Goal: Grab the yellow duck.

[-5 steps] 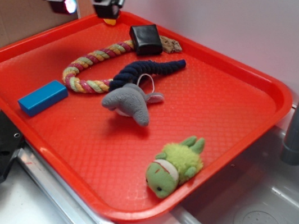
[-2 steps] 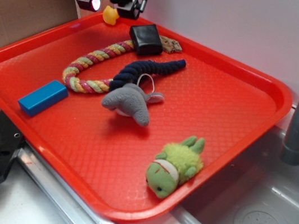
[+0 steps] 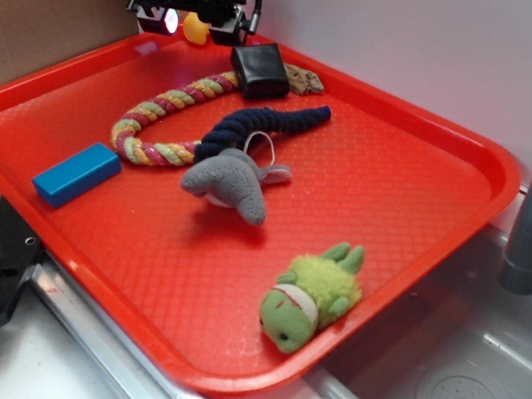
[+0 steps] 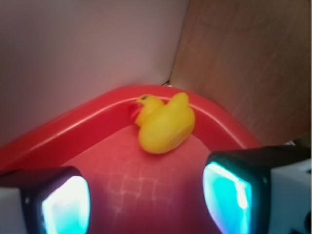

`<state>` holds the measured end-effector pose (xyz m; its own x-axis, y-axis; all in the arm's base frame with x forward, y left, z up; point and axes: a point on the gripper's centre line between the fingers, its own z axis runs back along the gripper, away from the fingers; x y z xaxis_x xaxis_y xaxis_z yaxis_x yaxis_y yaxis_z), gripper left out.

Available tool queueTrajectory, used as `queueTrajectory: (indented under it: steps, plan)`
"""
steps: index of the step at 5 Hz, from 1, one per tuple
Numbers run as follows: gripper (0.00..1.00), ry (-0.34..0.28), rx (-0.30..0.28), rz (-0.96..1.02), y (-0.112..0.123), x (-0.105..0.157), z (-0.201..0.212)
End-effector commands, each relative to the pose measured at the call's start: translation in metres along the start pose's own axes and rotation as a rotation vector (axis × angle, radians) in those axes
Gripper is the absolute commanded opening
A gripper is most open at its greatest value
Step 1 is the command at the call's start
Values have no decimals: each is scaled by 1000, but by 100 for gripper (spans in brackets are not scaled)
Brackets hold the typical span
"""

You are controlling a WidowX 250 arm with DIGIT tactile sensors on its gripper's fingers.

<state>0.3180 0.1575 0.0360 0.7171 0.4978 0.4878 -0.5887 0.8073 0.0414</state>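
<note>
Here claw (image 4: 146, 195) spread, empty; yellow duck (image 4: 165, 124) in tray (image 4: 73, 131) corner; no readable writing.

The black robot arm comes down from the top edge of the exterior view, above the far left corner of the red plastic tray (image 3: 476, 152). Its black gripper (image 3: 188, 23) hangs low over that corner, with one glowing pad facing the camera. In the wrist view the two black fingers (image 4: 53, 200) with pale blue-lit pads sit at the lower left and lower right, spread wide apart, holding nothing between them.
</note>
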Motion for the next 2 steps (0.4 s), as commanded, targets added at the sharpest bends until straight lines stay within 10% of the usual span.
queueTrajectory:
  steps: [1, 2]
  plan:
    - [100, -32, -16, 2, 13, 30, 3]
    - [100, -24, 6, -3, 12, 40, -8]
